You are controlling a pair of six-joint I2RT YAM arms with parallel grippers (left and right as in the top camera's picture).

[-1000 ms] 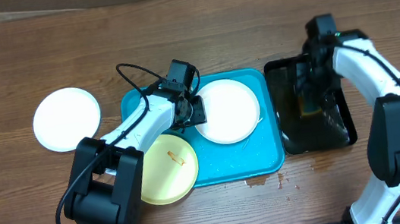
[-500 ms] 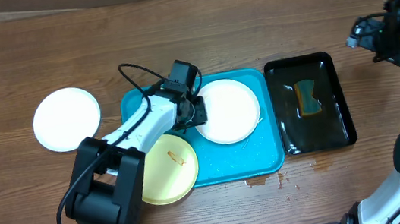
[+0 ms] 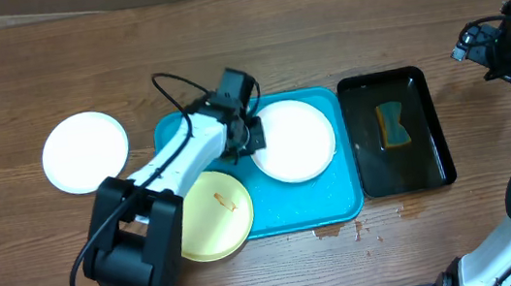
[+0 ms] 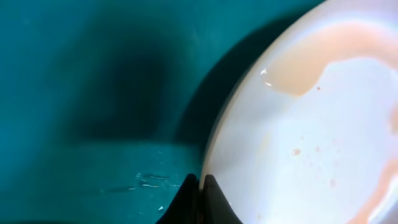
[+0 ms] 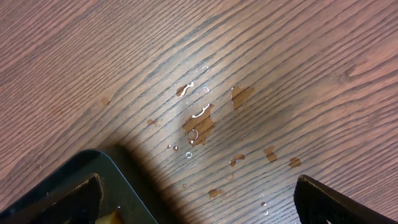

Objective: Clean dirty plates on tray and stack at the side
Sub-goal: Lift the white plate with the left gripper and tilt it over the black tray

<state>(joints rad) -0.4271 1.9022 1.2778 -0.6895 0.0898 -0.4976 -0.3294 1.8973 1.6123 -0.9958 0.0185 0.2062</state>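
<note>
On the turquoise tray (image 3: 294, 203) lies a white plate (image 3: 294, 141). My left gripper (image 3: 248, 136) is at its left rim, shut on that edge. In the left wrist view the fingertips (image 4: 200, 186) pinch the rim of the white plate (image 4: 311, 130), which has pale orange smears, above the tray floor (image 4: 93, 93). A pale yellow plate (image 3: 211, 215) with a small orange smear overlaps the tray's front left corner. Another white plate (image 3: 86, 151) rests on the table to the left. My right gripper (image 3: 492, 47) hovers wide open and holds nothing, far right of the tray.
A black glossy tray (image 3: 427, 159) right of the turquoise one holds a yellow-green sponge (image 3: 391, 124). Its corner (image 5: 93, 171) shows in the right wrist view beside water drops (image 5: 200, 123) on the wooden table. More drops (image 3: 340, 231) lie in front of the turquoise tray.
My left gripper has shut on the white plate's rim, and the plate slid slightly right. My right arm left the sponge in the black tray, swung to the far right and opened wide.
</note>
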